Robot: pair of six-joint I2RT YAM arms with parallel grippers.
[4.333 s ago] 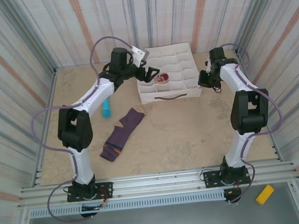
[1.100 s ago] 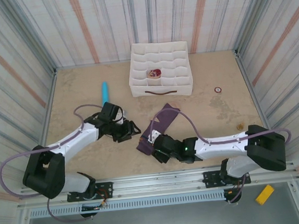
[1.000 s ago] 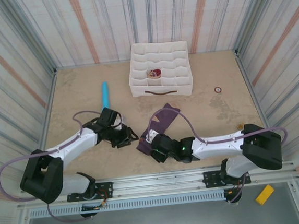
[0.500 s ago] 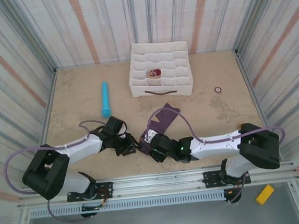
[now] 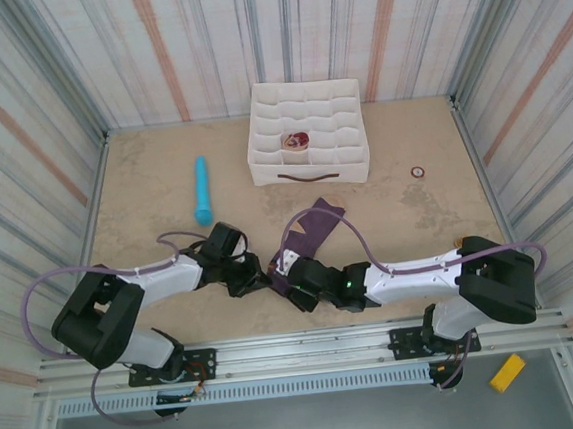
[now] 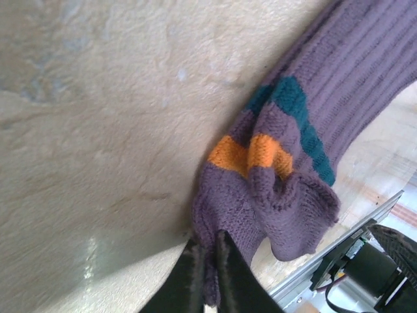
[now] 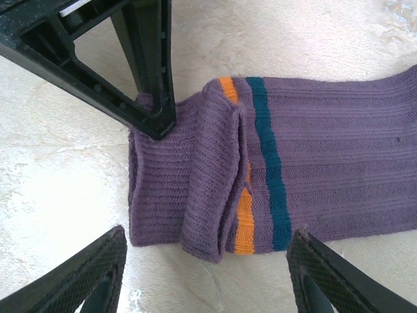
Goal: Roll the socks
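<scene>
- Far left, the striped wall (image 5: 37, 116) hems in the table (image 5: 142, 167). There is open beige surface between it and the white divided box (image 5: 311, 167) at the back.
- The light-blue cylinder (image 5: 201, 190) lies left of the box and a little nearer. Its long axis runs near to far, and there is free room all around it.
- The left gripper (image 5: 255, 274) is down low, near and left of the box. It is clenched, with its fingertips (image 6: 225, 274) pressed together on the edge of the purple sock (image 5: 313, 227) at its striped end.
- The purple sock lies flat on the table in front of the box. Its long axis is diagonal, with the far end pointing up toward the box's front and the striped end pointing at the near-left.
- The striped end is folded over on itself, orange and teal bands doubled up.
- The right gripper (image 7: 207, 264) is just near of that fold. Its jaws are spread wide either side of it, and I see no contact with the fabric.
- A beige-and-maroon sock (image 5: 297, 141) sits bundled in one of the box's left compartments.
- A small ring (image 5: 417, 172) lies right of the box, with bare table around it out to the right wall.
</scene>
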